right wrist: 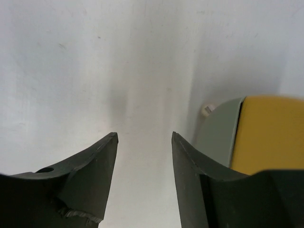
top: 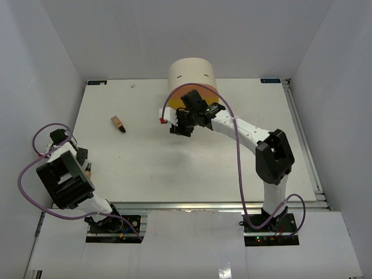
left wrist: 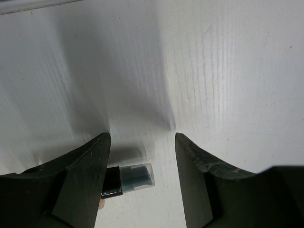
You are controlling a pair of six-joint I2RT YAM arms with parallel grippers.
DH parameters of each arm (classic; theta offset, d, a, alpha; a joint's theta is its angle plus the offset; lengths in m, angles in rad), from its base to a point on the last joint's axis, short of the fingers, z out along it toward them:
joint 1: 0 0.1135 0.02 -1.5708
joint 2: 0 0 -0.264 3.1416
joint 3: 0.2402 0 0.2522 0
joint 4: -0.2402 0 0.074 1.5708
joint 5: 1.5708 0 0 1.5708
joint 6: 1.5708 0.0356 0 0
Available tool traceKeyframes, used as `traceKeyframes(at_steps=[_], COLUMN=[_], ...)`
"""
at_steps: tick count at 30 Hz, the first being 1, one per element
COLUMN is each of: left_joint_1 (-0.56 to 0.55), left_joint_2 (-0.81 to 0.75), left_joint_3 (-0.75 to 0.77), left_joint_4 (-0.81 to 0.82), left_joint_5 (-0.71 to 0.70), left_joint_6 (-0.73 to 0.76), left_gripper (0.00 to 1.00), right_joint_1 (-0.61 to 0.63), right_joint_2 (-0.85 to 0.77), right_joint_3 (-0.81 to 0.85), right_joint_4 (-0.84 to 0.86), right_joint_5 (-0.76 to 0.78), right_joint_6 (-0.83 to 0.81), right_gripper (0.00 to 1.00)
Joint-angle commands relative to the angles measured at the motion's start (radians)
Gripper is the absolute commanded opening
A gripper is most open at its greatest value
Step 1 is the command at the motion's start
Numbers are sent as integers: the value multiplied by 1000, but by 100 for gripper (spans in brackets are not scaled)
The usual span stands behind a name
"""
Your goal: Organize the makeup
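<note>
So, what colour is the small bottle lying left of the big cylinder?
The bottle is tan, dark-capped; the top view shows it best.

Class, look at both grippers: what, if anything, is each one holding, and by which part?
Neither holds anything. Right gripper: open, nothing between its jaws. Left gripper: open, a small clear-capped bottle lying on the table beside one jaw, unclamped.

The bottle (left wrist: 135, 176) shows only its clear-capped end; the rest lies behind a finger of the left hand (left wrist: 141, 137). The big cylinder (right wrist: 266, 137) is blurred and cut off by the frame's edge. A white speck (top: 133, 85) on the worktop (top: 192, 168) is too small to tell.
</note>
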Motion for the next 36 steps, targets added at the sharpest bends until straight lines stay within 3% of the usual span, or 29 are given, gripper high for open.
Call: traceKeyframes(at_steps=[1, 3, 7, 11, 24, 36], left_joint_1=[-10, -10, -12, -12, -12, -24], left_joint_2=[-1, -2, -7, -14, -44, -58], left_joint_3=[-35, -34, -34, -31, -36, -43], left_joint_4=[-16, -16, -14, -11, 0, 5], left_joint_5=[54, 56, 57, 67, 61, 46], left_joint_6=[-4, -4, -2, -2, 1, -2], left_gripper=[68, 68, 68, 68, 68, 68], right_joint_1=[-70, -77, -106, -112, -112, -113], right_joint_2=[-136, -177, -217, -226, -132, -26], right_joint_3=[-239, -301, -377, -434, -555, -533], right_joint_4=[270, 377, 462, 624, 1063, 1110], right_joint_5=[52, 161, 183, 275, 504, 566], right_joint_6=[710, 828, 1039, 1071, 1040, 1099], right_gripper=[60, 66, 76, 79, 71, 70])
